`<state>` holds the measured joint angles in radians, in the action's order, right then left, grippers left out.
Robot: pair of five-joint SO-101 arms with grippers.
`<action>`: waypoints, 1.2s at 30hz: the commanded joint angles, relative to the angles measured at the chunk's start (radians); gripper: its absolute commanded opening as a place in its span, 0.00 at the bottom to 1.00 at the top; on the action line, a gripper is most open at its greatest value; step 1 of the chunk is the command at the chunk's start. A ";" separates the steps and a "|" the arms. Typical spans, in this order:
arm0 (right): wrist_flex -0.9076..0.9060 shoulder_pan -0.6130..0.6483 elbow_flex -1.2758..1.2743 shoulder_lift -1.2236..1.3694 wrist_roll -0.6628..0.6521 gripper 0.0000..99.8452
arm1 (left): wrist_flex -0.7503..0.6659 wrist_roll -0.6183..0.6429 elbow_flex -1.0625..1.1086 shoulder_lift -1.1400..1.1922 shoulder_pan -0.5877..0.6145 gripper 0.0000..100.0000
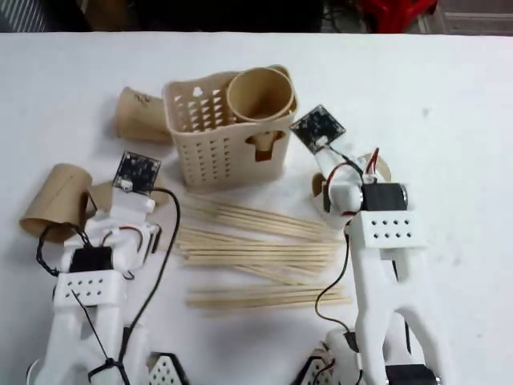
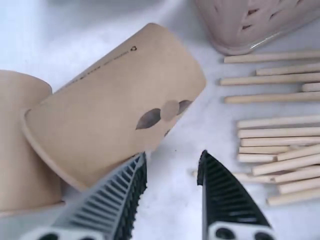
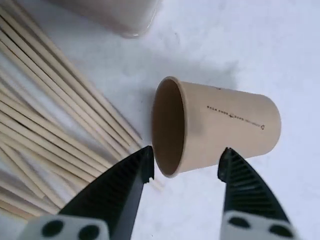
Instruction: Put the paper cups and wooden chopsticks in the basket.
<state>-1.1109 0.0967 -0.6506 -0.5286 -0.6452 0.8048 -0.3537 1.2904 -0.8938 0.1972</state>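
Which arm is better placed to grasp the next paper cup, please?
Right, I think. The right gripper is open, lined up on a lying paper cup; the left gripper, also open, has its nearest cup off to one side.

Bright, even overhead light, white desk [image 1: 457, 104] glaring pale, soft grey shadows hugging cup [image 3: 225, 125] and basket [image 1: 224, 144], dark strip behind.

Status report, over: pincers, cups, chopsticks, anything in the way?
Left pincer open beside a tipped cup. Right pincer open at a second tipped cup. Third cup in basket. Chopsticks loose on table before basket.
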 commanded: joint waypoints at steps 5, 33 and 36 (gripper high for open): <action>0.183 -0.007 -0.089 -0.033 -0.064 0.22 | -0.017 0.009 -0.002 -0.018 -0.012 0.18; 0.579 -0.278 -0.163 0.140 -0.101 0.02 | -0.017 0.012 -0.002 -0.015 -0.013 0.18; 0.486 -0.315 -0.071 0.140 -0.006 0.02 | -0.017 0.012 -0.002 -0.015 -0.013 0.18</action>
<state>-0.5631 -0.1872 -0.8147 -0.3859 -0.7311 0.8048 -0.3537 1.2935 -0.8938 0.1972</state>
